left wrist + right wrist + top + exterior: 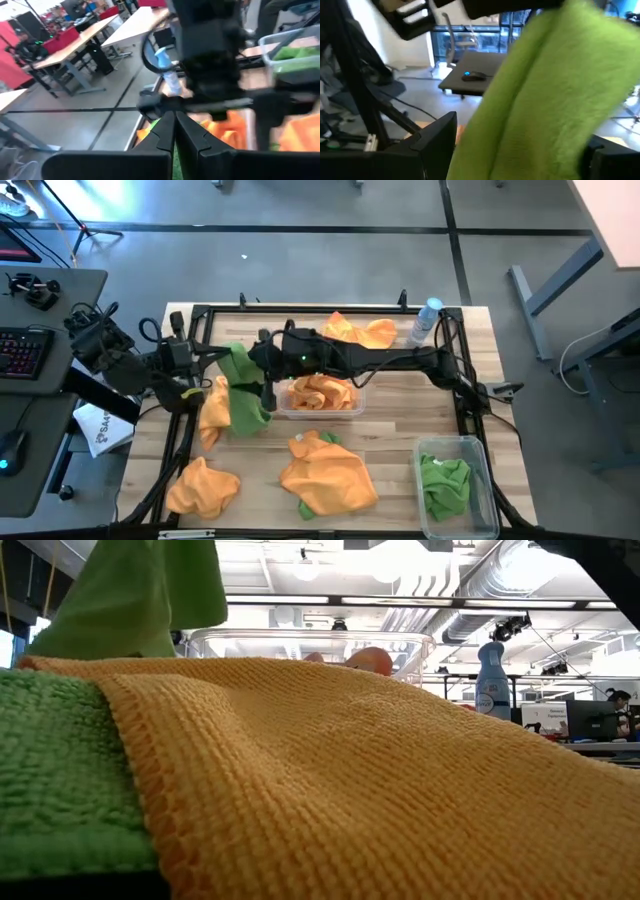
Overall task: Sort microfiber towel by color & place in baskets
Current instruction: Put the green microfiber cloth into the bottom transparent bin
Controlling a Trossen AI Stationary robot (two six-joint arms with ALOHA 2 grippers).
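Observation:
A green microfiber towel (243, 388) hangs between my two arms over the table's left half. It also shows in the low view (135, 590) and fills the right wrist view (555, 95). My left gripper (216, 364) (174, 137) is shut on the towel's top. My right gripper (266, 380) (520, 150) is open, one finger on either side of the hanging cloth; whether the fingers touch it, I cannot tell. The centre basket (283, 408) holds orange towels. The basket at the near right (478, 448) holds a green one. My left gripper pinches the green towel's upper part (173, 163) between its two shut fingers, coming level from the table's left. A strip of green shows just beneath the fingertips. The cloth hangs slack below the hold; whether its lower end (250, 420) reaches the table, I cannot tell.
Loose orange towels lie at the left (214, 412), near left (202, 486), near centre (328, 478) and far edge (362, 331). A clear bottle with a blue cap (426, 320) stands at the far right. An orange towel (380, 780) and a green one (55, 770) lie right before the low camera.

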